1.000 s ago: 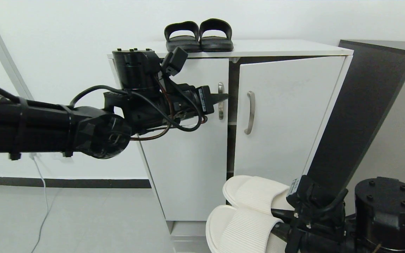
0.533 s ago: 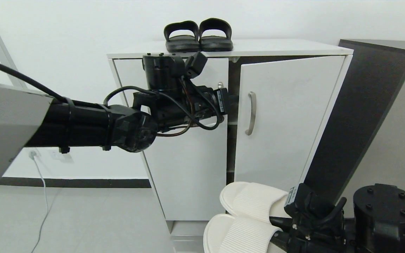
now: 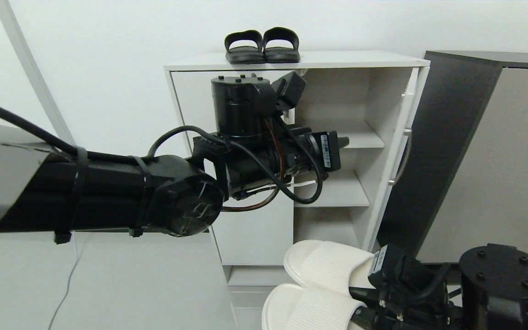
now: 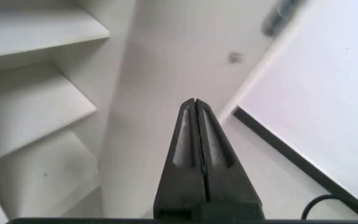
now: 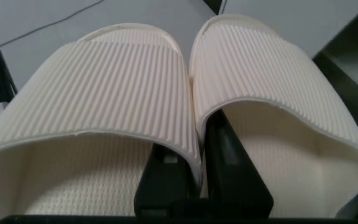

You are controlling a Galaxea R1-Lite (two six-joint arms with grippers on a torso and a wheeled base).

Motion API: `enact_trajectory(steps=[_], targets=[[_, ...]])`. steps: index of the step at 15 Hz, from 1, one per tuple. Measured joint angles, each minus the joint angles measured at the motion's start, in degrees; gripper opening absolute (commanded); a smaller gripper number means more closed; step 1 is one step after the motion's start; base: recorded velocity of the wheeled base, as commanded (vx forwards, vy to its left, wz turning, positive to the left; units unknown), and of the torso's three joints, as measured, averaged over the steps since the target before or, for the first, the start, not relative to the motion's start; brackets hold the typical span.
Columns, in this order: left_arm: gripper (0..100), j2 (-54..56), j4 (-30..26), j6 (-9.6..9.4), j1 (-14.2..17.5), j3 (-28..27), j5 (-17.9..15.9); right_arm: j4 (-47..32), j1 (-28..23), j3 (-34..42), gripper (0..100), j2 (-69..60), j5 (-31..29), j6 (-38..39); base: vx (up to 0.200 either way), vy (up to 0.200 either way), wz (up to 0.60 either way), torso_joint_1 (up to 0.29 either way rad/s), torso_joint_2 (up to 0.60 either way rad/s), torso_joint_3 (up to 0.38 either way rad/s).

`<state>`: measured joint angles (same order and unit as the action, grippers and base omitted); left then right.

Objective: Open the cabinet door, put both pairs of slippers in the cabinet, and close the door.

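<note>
A: Found the right gripper (image 5: 201, 163) clamped on what?
B: On the white slippers (image 3: 323, 268), low in front of the cabinet (image 3: 337, 59). Pinched the two touching inner walls together, one finger inside each shoe. Probably chosen to carry the pair as one piece, toes leading toward the opening.
A: And the left gripper (image 3: 344, 141)?
B: Closed on nothing, fingers pressed flat together. Hung level with the upper shelf (image 3: 360, 140), just before the open right half. Judged busy for the moment, swinging the door further open.
A: Spotted the black slippers (image 3: 262, 46)?
B: Up on the cabinet top, side by side, toward the rear. Untouched; left for a second trip, most likely.
A: Room to go in?
B: Saw the right door (image 3: 408, 114) swung wide, almost edge-on, handle (image 3: 399, 160) at its edge, near the dark cabinet (image 3: 456, 151). Saw the left door (image 3: 255, 233) shut. Counted three levels behind the opening: above the upper shelf, above the lower shelf (image 3: 332, 192), and the floor compartment (image 3: 323, 224).
A: Worried about anything?
B: About the left arm (image 3: 108, 197), stretched across the mouth at mid height. Reckoned the floor compartment nearest the white pair and reachable beneath that arm. Minded the shut door's edge on one side and the open door's edge on the other: a narrow lane for a pair held two abreast.
</note>
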<state>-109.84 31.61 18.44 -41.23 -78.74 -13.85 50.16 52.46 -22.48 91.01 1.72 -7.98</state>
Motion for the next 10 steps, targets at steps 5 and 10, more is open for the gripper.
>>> enact_trajectory(steps=[5,10], targets=[[0,8.1,-0.2,0.00,0.4,8.0,2.4,0.1,-3.3,-1.9,0,1.2,-1.6,0.2,0.000,0.000,0.00,0.000,0.00,0.000],[0,30.5,-4.2,-0.85,2.0,27.1,5.1,0.4,-6.2,-2.7,0,2.4,-1.6,0.4,0.000,0.000,0.00,0.000,0.00,0.000]])
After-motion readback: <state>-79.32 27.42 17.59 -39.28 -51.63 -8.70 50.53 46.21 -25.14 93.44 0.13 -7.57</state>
